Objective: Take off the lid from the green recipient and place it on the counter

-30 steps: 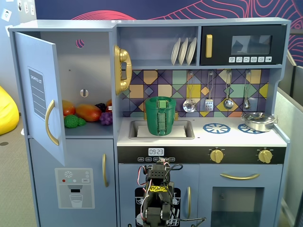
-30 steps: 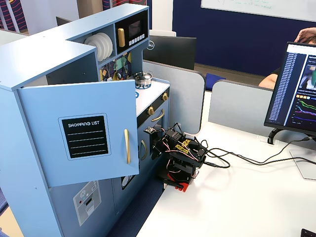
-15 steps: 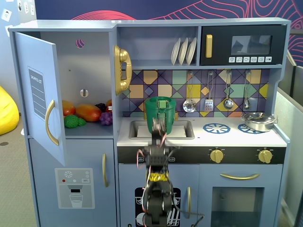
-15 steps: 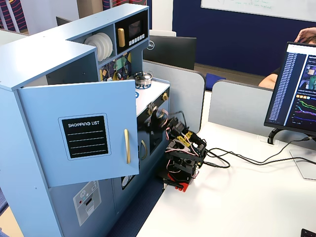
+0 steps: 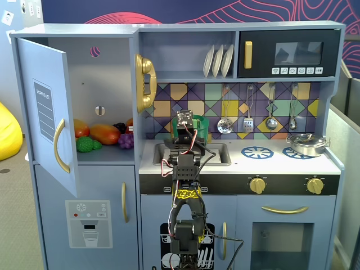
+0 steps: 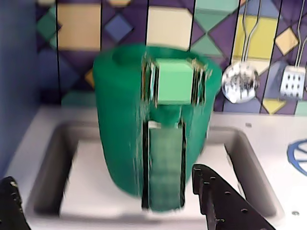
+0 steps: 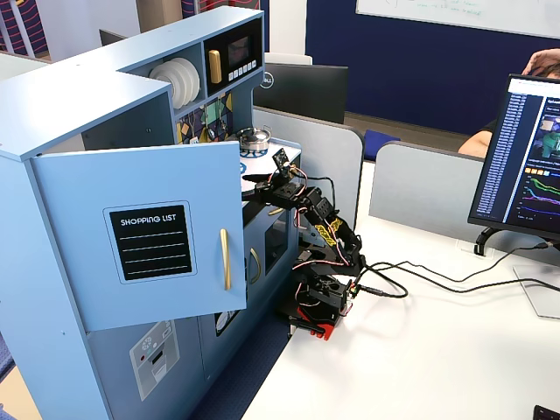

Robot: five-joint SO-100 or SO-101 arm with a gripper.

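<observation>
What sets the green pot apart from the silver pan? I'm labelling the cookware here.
The green pot is tall, dark-green plastic; the silver pan is low, wide, shiny metal. The pot stands in the sink at the counter's left in the front fixed view; the pan sits on the right blue burner. The pot has a light-green strap on its side. Both stand upright.

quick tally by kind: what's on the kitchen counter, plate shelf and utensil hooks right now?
Green pot standing in the sink, no lid: 1
Silver pan on the right burner: 1
White plates on the shelf: 3
Hanging utensils on the backsplash: 4
Total: 9
</observation>
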